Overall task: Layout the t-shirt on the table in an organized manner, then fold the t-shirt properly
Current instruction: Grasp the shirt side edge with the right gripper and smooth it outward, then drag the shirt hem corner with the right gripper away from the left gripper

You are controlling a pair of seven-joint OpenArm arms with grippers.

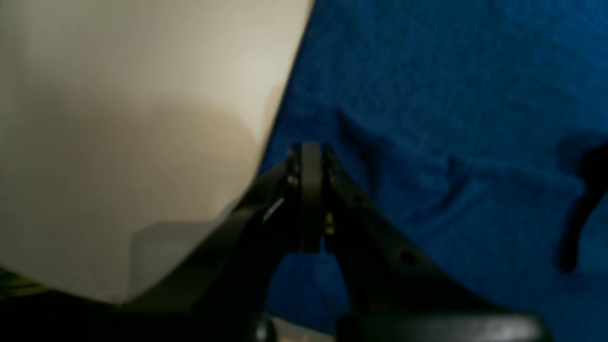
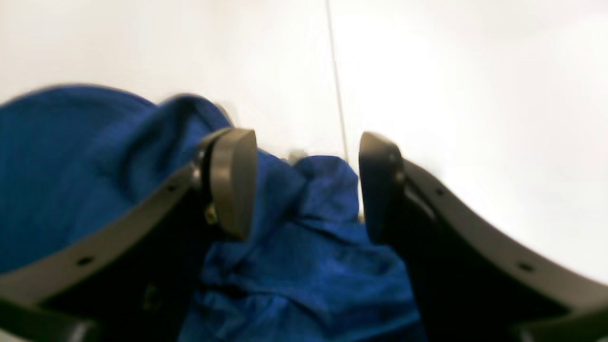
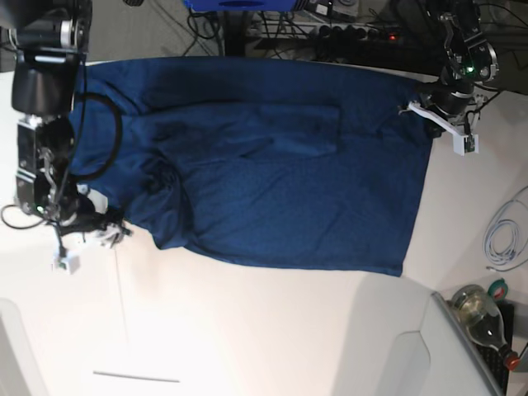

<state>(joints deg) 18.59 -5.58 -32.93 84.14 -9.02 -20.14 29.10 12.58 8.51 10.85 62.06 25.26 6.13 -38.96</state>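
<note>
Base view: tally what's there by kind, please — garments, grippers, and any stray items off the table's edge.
T-shirt: 1
Grippers: 2, left gripper, right gripper
Glass bottle: 1
White cable: 1
Total: 5

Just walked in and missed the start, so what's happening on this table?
A two-armed robot is laying out a dark blue t-shirt on the white table. The shirt lies spread and mostly flat, with some wrinkles and a bunched part near the right arm. The right pincer stands open over that bunched edge, gripping nothing. The left pincer is shut at the shirt's opposite edge; whether it pinches fabric is unclear. No fold has been made yet.
</note>
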